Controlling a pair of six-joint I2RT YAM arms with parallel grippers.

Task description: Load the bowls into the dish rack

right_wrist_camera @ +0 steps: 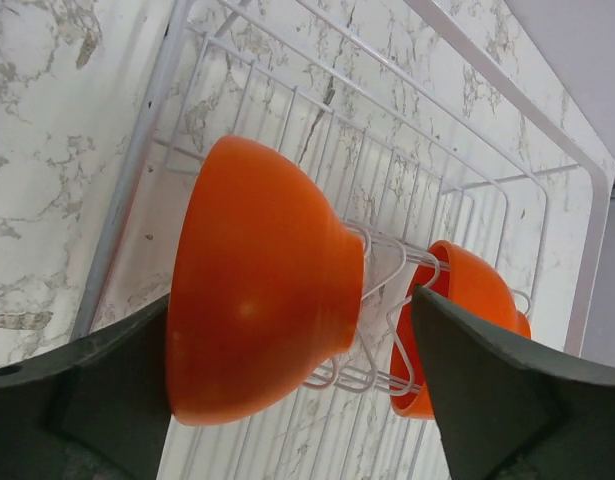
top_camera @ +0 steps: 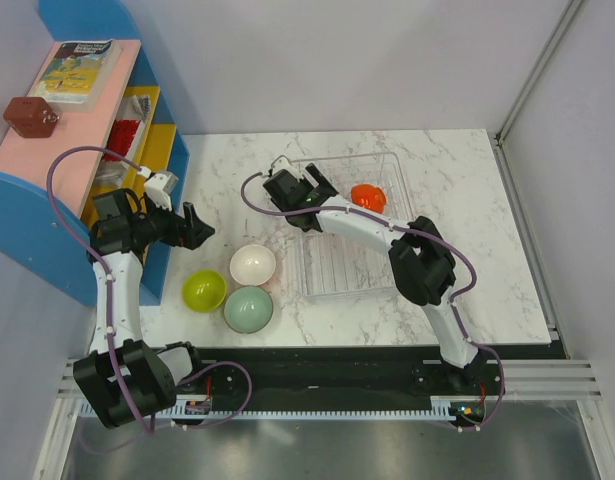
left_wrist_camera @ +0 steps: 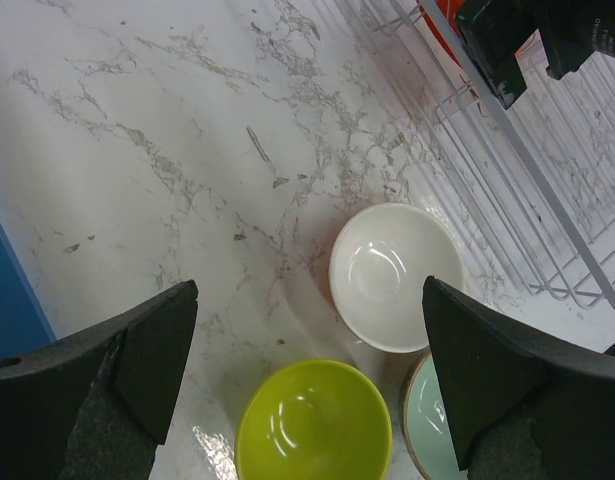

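Left gripper (top_camera: pixel 192 228), jaws spread wide, hovers over the white marble table (top_camera: pixel 467 230) above three small glossy bowls grouped close together: lime-yellow bowl (top_camera: pixel 204 290), white-inside bowl (top_camera: pixel 253 265) and pale grey-green bowl (top_camera: pixel 248 309). Right gripper (right_wrist_camera: pixel 292 300), jaws parted, straddles a red-orange bowl (right_wrist_camera: pixel 257 290) standing on edge in the clear ribbed dish rack (top_camera: pixel 339 268). A second red-orange bowl (right_wrist_camera: pixel 467 290) stands just beyond it.

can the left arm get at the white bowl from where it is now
Probably yes. The left gripper hangs open close to the white bowl, which sits upright with nothing over it. The lime bowl and grey-green bowl crowd one side; its other rim is free.
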